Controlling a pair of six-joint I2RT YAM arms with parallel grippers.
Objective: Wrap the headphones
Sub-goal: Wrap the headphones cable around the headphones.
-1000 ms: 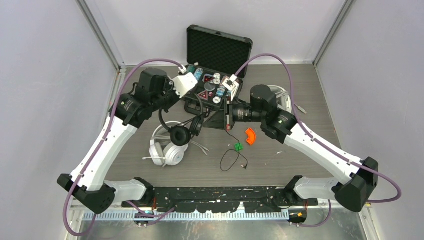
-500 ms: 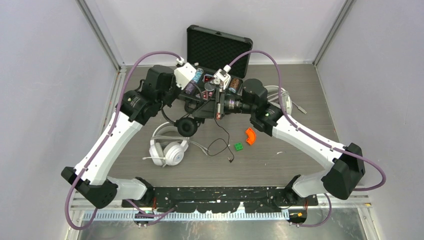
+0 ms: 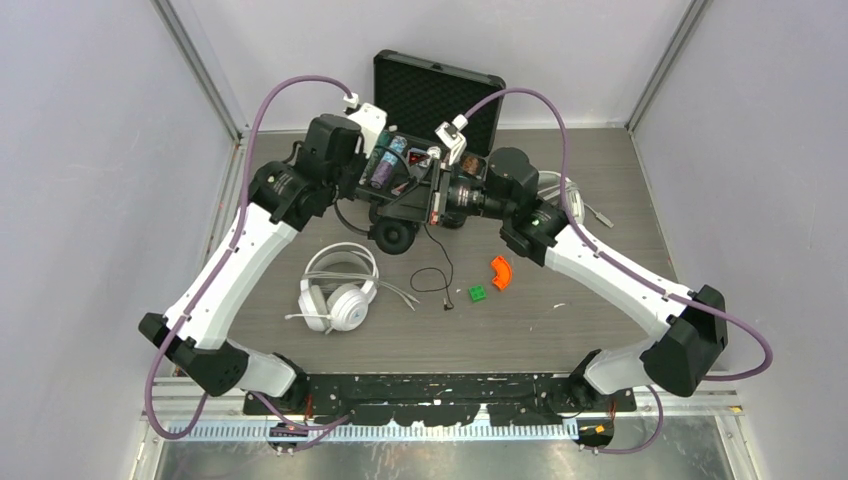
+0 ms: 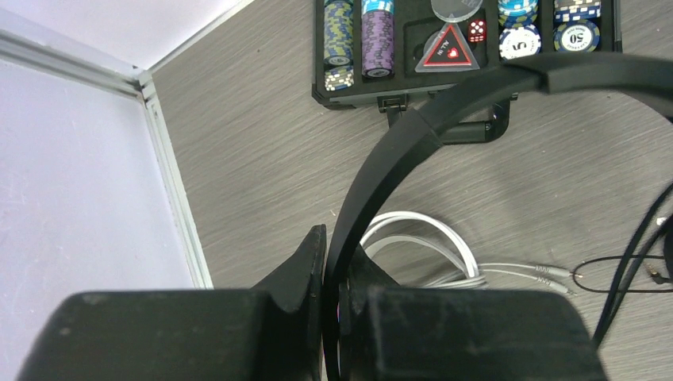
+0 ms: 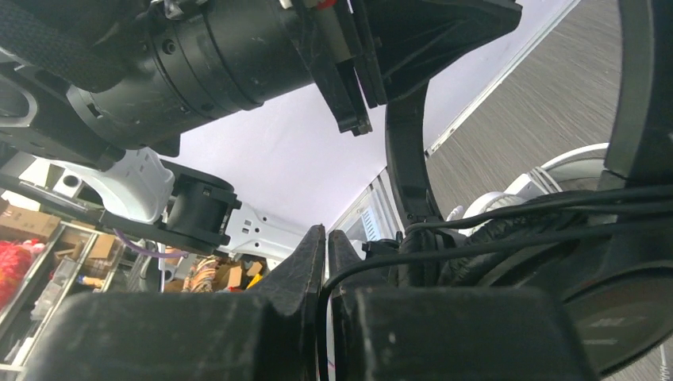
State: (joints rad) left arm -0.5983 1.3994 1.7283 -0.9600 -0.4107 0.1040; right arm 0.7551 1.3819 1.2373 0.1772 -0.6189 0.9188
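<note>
black headset: off the counter, hanging over its far middle, just in front of the open case.
left pincer: clamped tight on the headband, which sits edge-on between the fingers.
right pincer: closed to a slit with the cable running through it, close to the earcup. Can't tell how hard it nips.
cable tail: droops to the counter middle in a loose loop, plug lying flat.
handling: looks light. The headband is probably springy plastic and fine as the hold point. The earcup pair will likely swivel and swing. The cable is thin, limp and slick, so it should slip through a loose grip and kink if yanked. Weak spot is probably where it enters the earcup.
where to grip: headband top as anchor. For winding, take the cable near the earcup and feed toward the plug.
white headset: flat on the counter left of middle. Its cable fans toward the black loop, near but apart, so there's a snag risk.
second white headset: far right, mostly hidden behind the right arm.
clutter: orange piece and green block just right of the plug.
room: the strip along the near edge is open. The far edge is crowded by the case, and the side walls hem both elbows.
</note>
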